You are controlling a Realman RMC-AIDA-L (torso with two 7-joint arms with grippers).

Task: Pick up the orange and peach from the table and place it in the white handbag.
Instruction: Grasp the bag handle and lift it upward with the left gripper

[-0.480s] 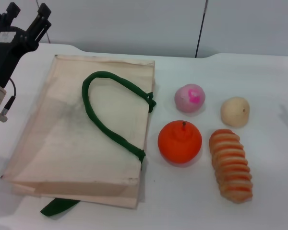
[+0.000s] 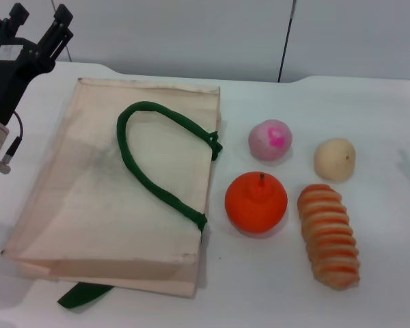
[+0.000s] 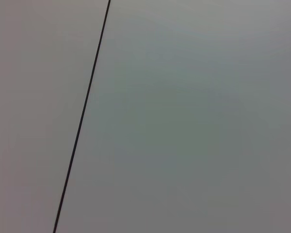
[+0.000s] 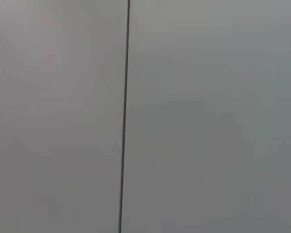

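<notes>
Currently my left claw [image 2: 38,19], fingers spread and empty, hangs beyond the white handbag [image 2: 89,198]; orange [image 2: 255,202] and peach [image 2: 270,140] lie across it, nearer my unseen right arm.

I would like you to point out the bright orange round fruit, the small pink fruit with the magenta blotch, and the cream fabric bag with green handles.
bright orange round fruit [image 2: 255,203], head view, middle of its skin.
small pink fruit [image 2: 270,139], head view, centre, beside the magenta blotch.
cream fabric bag [image 2: 89,198], head view, bare flat cloth panel.

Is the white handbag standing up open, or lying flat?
Lying flat. The white handbag is spread on the table, one green handle looped across its top face; the orange and peach lie outside, beside it.
</notes>
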